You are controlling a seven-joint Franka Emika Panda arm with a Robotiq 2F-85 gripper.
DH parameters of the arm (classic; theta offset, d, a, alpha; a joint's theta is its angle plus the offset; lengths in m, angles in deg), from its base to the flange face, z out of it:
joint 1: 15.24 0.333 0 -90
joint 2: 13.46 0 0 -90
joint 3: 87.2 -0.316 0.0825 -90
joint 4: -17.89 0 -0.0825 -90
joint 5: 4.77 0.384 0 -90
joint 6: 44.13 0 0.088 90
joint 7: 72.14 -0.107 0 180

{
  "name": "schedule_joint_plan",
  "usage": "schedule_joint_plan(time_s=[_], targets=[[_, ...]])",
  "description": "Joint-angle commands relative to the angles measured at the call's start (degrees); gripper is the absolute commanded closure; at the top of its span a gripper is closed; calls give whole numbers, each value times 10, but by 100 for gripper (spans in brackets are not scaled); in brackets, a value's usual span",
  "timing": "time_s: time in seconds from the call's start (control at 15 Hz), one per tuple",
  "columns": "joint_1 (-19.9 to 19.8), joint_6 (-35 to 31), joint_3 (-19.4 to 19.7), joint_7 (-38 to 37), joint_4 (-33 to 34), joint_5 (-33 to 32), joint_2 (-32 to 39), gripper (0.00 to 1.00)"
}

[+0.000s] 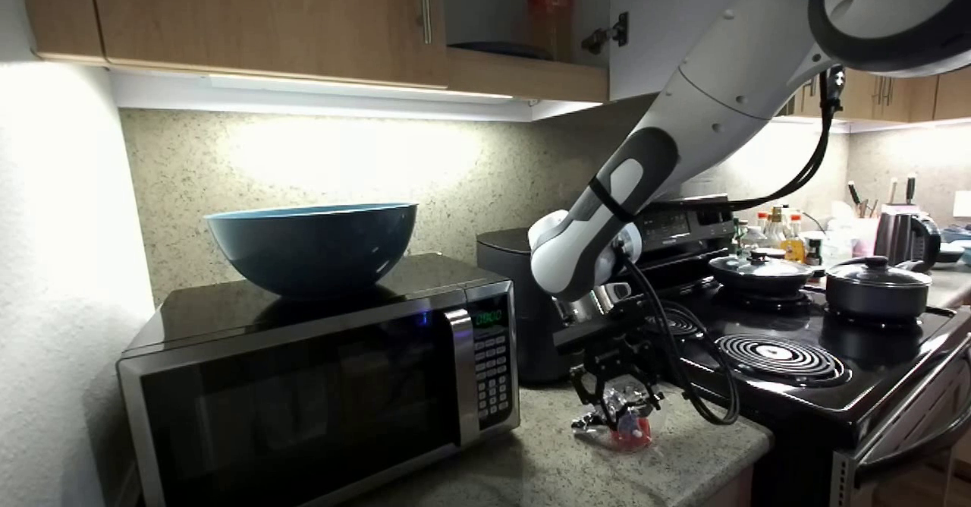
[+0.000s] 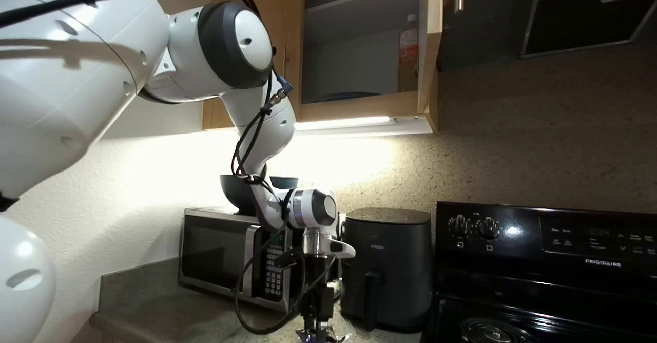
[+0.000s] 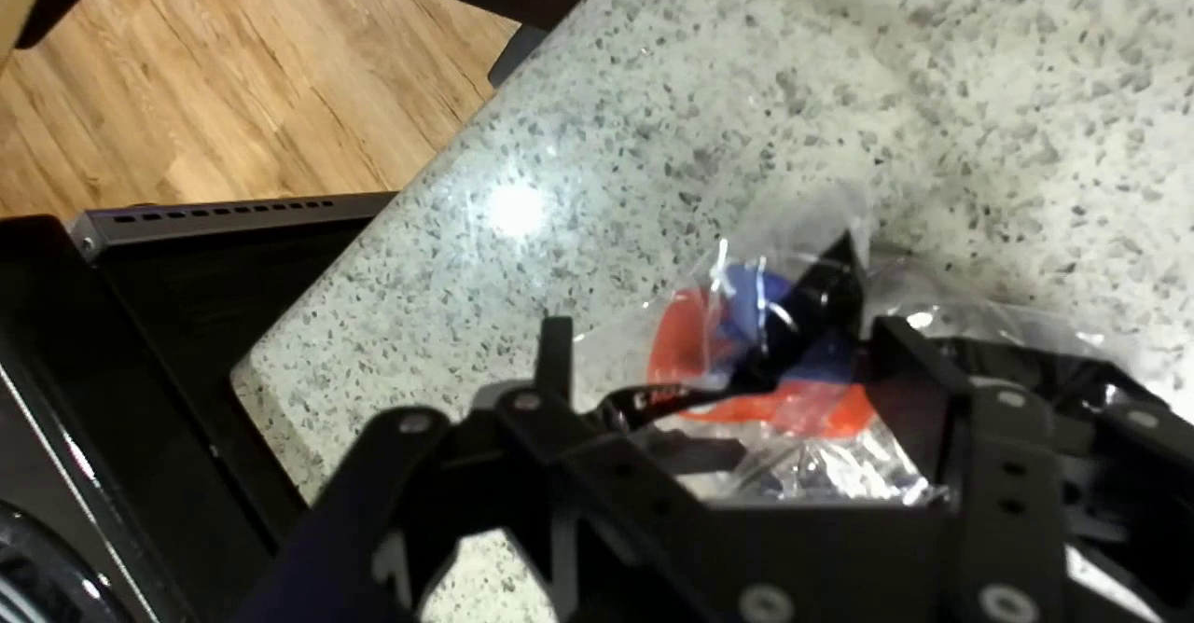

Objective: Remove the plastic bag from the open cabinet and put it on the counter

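Straddling the plastic bag (image 3: 812, 404), the gripper (image 3: 721, 334) sat low with its fingers well apart, clamped on nothing that showed. Key relation: the bag lay on the counter (image 3: 979, 91), straight below and between the fingers. Its length seemed to run left-right across the gap, trailing out on the left; true axis was hard to read in the crumple. Finger contact couldn't be told. Best guess: placement was done, straight lift due next, film snag the main risk. Bag was thin clear film, wrinkled and shiny, red and blue showing through. Counter was hard, speckled grey. Left stood the boxy microwave (image 1: 303, 408), dark glass with metal trim, a smooth round blue bowl (image 1: 311, 253) on top. Far side was the air fryer (image 2: 387, 266), dark, rounded. Right was the stove (image 1: 872, 374), glossy black, coil burners. Overhead hung the cabinet (image 1: 523, 74), pale wood, door swung out.
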Motion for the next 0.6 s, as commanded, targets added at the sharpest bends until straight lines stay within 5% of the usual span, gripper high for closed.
schedule_joint_plan(time_s=[0.0,0.53], targets=[[-13,41,-6,1,-5,21,-54,0],[-31,88,-28,61,-24,76,-160,0]])
